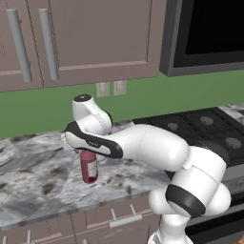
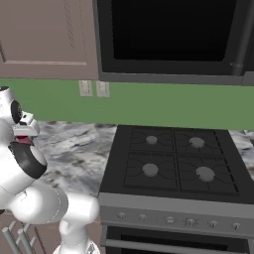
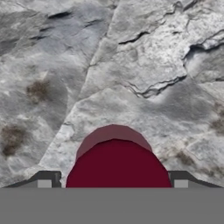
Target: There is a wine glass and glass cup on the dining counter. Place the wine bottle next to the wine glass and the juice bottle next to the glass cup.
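The juice bottle, small and dark red with a paler label band, stands upright on the marbled wall counter. My gripper reaches down over its top from the bent white arm. In the hand view the round maroon cap of the juice bottle sits between the two dark fingertips, which stand close on either side of it, with the gripper open. A sliver of the red juice bottle shows behind the hand in the right base view. The wine bottle, wine glass, glass cup and dining counter are out of view.
A black gas stove adjoins the counter on the right, under a dark microwave. Brown wall cabinets hang above a green backsplash with two outlets. Drawers with handles run below the counter edge.
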